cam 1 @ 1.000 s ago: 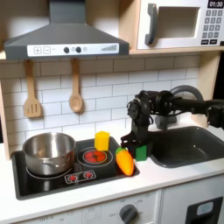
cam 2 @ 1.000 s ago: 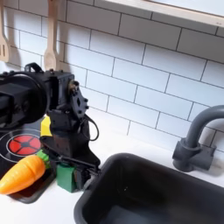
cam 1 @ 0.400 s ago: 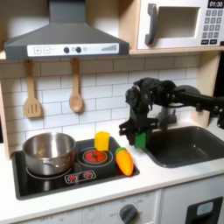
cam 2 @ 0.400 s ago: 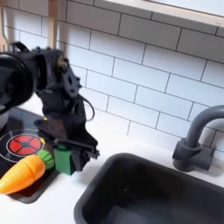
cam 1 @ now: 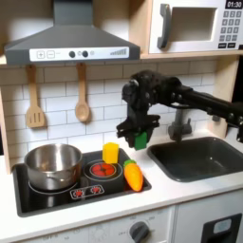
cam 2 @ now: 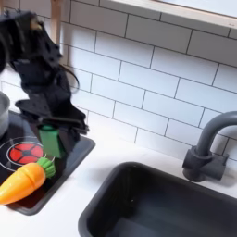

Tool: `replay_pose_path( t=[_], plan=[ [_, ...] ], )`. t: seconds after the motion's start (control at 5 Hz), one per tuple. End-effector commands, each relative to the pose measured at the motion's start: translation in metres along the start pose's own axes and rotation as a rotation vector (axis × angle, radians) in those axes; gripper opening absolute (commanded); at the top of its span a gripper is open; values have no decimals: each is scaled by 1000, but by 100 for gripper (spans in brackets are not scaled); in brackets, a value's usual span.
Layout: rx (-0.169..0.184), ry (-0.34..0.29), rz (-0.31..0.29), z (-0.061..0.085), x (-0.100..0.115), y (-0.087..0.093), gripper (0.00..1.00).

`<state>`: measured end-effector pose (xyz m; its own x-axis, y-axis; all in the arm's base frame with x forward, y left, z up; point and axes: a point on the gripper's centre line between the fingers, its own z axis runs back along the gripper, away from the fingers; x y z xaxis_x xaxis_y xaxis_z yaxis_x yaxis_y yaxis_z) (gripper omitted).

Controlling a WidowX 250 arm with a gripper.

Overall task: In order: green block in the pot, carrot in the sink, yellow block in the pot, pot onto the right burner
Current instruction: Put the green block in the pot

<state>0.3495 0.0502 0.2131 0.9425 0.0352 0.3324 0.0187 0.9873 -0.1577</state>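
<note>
My gripper (cam 1: pixel 139 135) is shut on the small dark-green block (cam 1: pixel 140 141) and holds it in the air above the stove's right end, over the carrot. In the second exterior view the gripper (cam 2: pixel 51 135) hangs over the hob with the green block (cam 2: pixel 49 143) between its fingers. The orange carrot (cam 1: pixel 135 176) (cam 2: pixel 23 182) lies at the hob's right edge. The yellow block (cam 1: pixel 111 152) stands upright behind the red right burner (cam 1: pixel 102 169). On the left burner sits the steel pot (cam 1: pixel 53 165). The dark sink (cam 1: pixel 204 158) (cam 2: pixel 176 205) lies at the first exterior view's right.
A dark curved faucet (cam 1: pixel 180 123) (cam 2: pixel 208 146) stands behind the sink. Two wooden utensils (cam 1: pixel 35 100) hang on the tiled wall above the black hob (cam 1: pixel 38 197), under a grey hood (cam 1: pixel 71 43). A microwave (cam 1: pixel 197 27) sits at upper right.
The gripper has lifted the green block off the counter beside the sink and carried it up and to the first exterior view's left, over the stove. Carrot, yellow block and pot have not moved.
</note>
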Motion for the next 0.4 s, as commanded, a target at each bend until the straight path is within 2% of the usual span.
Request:
replay_pose_path(
  t=[0.0,0.2],
  plan=[
    [2,-17,96,17,-2,37,0],
    [8,-18,133,20,-6,53,0]
  ],
)
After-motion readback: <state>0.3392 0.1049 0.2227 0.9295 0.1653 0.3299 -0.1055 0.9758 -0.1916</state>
